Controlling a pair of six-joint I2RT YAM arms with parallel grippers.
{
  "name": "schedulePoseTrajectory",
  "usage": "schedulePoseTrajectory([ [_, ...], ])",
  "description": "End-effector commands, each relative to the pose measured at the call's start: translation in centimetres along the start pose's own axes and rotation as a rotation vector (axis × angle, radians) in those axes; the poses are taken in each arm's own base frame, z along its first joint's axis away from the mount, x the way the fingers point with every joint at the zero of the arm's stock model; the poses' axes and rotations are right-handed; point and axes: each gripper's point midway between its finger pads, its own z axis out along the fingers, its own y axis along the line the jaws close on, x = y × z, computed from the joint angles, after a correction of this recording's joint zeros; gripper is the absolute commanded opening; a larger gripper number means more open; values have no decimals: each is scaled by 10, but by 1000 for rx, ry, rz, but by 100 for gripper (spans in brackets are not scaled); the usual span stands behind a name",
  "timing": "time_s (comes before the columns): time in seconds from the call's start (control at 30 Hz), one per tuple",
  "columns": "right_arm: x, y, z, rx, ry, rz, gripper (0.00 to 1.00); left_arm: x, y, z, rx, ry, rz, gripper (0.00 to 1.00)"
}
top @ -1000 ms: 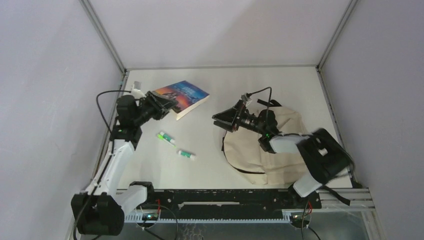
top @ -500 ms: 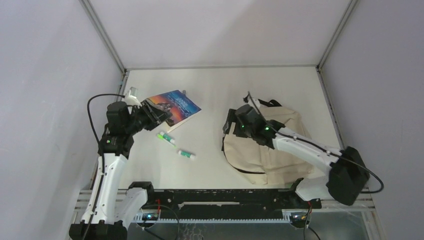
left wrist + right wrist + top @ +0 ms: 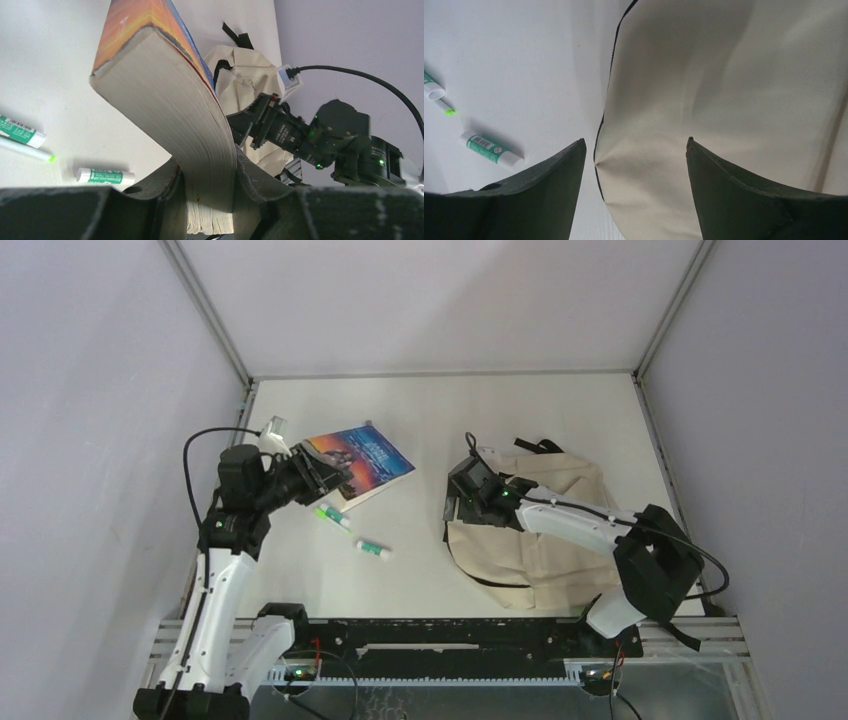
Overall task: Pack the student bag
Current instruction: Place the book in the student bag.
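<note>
Currently left fingers (image 3: 162,200) clamp book (image 3: 165,100); right fingers (image 3: 539,195) spread over student bag (image 3: 724,75).

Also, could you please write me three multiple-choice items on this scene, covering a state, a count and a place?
1. What state is the left gripper in?
A) shut on the paperback
B) open and empty
C) shut on a ruler

2. How many green-and-white markers lie on the table?
A) one
B) two
C) four

3. Where is the right gripper?
A) above the paperback
B) at the table's far corner
C) above the backpack, at its edge nearest the markers

Answers:
1 A, its wrist view shows it clamping the pages.
2 B, the top view shows just two.
3 C, its wrist view shows beige canvas beneath it.
</note>
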Motion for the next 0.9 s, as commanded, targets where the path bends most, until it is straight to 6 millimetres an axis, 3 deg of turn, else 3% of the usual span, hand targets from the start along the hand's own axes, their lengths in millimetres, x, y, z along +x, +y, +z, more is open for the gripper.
schedulePoseTrajectory([
  [0.0, -16, 24, 6, -50, -44, 7, 81, -19, -46, -13, 186, -96, 160, 0],
  [0.07, -17, 26, 10, -43, -48, 3, 81, -14, -45, -11, 191, -78, 163, 0],
  [0.13, -19, 26, 14, -32, -51, -3, 72, -10, -44, -8, 195, -63, 160, 0],
  [0.27, -24, 21, 9, -6, -61, -1, 17, 0, -42, 2, 198, -28, 153, 0],
  [0.33, -26, 22, -1, -27, -62, -8, 0, 3, -40, 5, 192, -17, 154, 0],
  [0.6, -44, 14, -64, -163, -62, -50, 0, 14, -46, 7, 228, 41, 176, 0],
  [0.7, -51, 15, -91, -312, -39, -80, 0, 27, -51, 9, 271, 111, 172, 0],
  [0.87, -71, 1, -136, -496, -62, -50, 0, 59, -76, 7, 439, 220, 181, 0],
])
